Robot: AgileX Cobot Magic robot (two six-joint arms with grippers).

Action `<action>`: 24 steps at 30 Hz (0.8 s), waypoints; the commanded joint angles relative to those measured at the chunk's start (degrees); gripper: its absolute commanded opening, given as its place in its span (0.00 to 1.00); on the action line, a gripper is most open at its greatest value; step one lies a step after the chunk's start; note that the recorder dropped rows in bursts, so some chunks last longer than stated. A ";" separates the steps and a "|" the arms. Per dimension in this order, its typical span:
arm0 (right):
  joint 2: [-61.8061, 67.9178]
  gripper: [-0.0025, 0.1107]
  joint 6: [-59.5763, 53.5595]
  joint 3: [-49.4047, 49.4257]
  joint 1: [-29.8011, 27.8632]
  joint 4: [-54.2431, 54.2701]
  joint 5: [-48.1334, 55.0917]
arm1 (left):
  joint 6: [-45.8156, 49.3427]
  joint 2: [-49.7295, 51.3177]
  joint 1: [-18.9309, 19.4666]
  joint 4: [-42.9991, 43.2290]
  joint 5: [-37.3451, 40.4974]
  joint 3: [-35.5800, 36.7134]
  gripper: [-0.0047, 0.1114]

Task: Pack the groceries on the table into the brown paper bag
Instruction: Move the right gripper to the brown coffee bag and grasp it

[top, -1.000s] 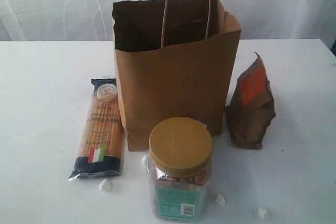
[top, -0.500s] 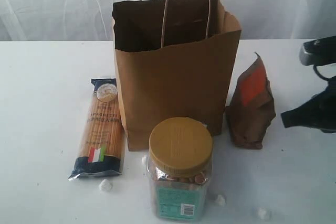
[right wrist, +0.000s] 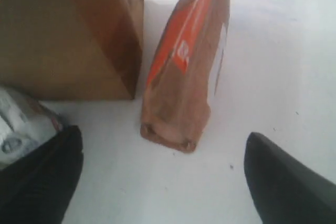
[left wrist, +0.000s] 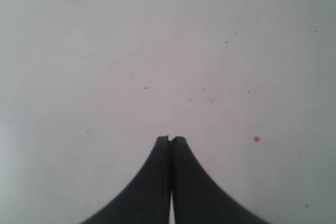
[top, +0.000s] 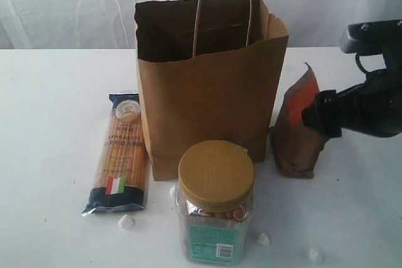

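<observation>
The brown paper bag [top: 207, 92] stands open and upright at the middle of the table [top: 50, 105]. A spaghetti packet [top: 119, 152] lies flat to its left. A yellow-lidded clear jar [top: 215, 202] stands in front of it. The brown orange-labelled pouch [top: 295, 133] stands upright to its right. My right gripper [top: 321, 115] is open beside the pouch, on its right. In the right wrist view the pouch [right wrist: 184, 72] stands just ahead of the open gripper [right wrist: 163, 182], untouched, with the bag [right wrist: 68, 35] alongside. My left gripper [left wrist: 171, 139] is shut and empty over bare tabletop, outside the exterior view.
Tiny white lumps [top: 126, 221] lie scattered on the table near the jar, with others at the front right [top: 315, 255]. A white curtain [top: 63, 4] hangs behind the table. A silvery-white packet [right wrist: 21, 124] shows next to one right finger.
My right arm has come in from the right edge toward the pouch, and its jaws have gone from shut to wide open. The groceries and the bag have not moved.
</observation>
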 commanded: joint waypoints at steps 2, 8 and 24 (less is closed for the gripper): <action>5.04 0.70 0.41 -0.42 0.29 3.04 -7.03 | -0.08 0.03 0.11 -0.36 -0.05 0.00 0.04; 12.49 0.70 -0.67 -0.42 0.29 2.60 -10.89 | -0.08 0.03 0.11 -0.36 -0.05 0.00 0.04; 20.64 0.20 -1.09 -0.65 0.29 2.61 -15.58 | -0.08 0.03 0.11 -0.36 -0.05 0.00 0.04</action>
